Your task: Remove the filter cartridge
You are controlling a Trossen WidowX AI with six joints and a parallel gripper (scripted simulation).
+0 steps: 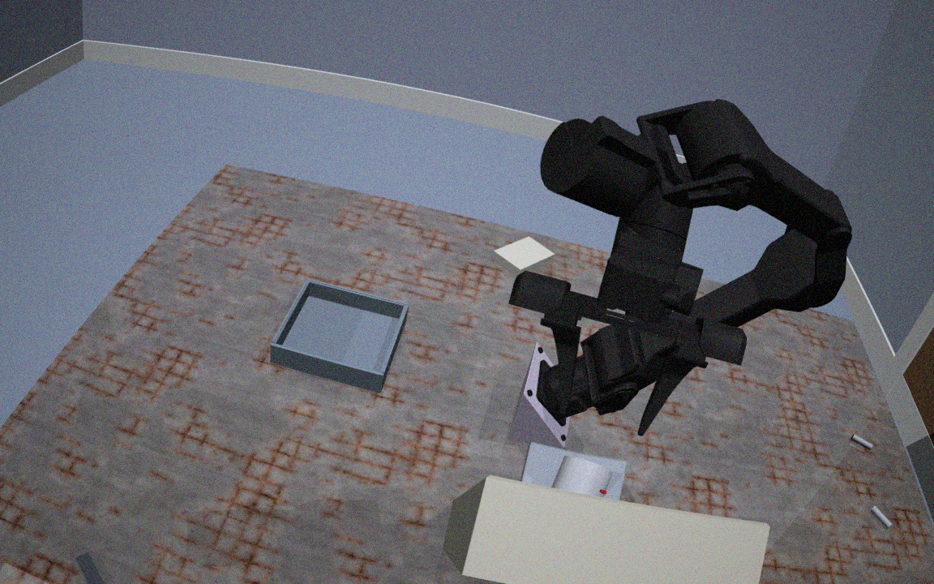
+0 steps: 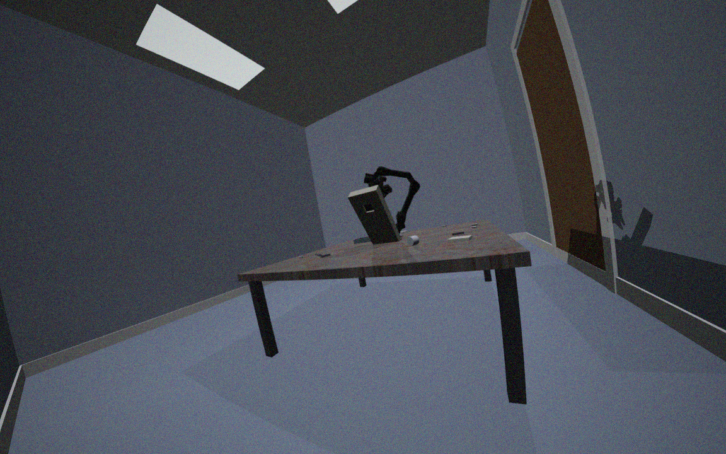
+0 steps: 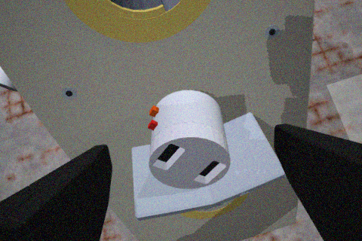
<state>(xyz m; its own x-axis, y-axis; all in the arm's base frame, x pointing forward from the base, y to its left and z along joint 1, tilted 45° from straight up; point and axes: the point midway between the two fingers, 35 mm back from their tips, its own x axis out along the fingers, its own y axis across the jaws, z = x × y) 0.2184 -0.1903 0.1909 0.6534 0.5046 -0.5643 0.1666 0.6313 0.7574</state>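
Observation:
The white round cartridge point(image 1: 584, 475) point(image 3: 193, 117) point(image 2: 412, 239) is out of the panel. It lies on a small pale blue plate point(image 1: 539, 465) point(image 3: 252, 151) at the panel's foot, and its face with two slots point(image 3: 188, 162) is turned toward the wrist camera. Red and orange marks show on its side. My gripper point(image 1: 601, 427) point(image 3: 193, 147) is open, above the cartridge and apart from it. The blue-grey tray point(image 1: 325, 370) stands empty well to the left.
A pale bracket with bolt holes point(image 1: 537, 397) lies under the arm. A white square sheet point(image 1: 523, 253) lies at the back. Two small white pins point(image 1: 861, 440) point(image 1: 881, 516) lie at the right. The table edge is well behind the panel.

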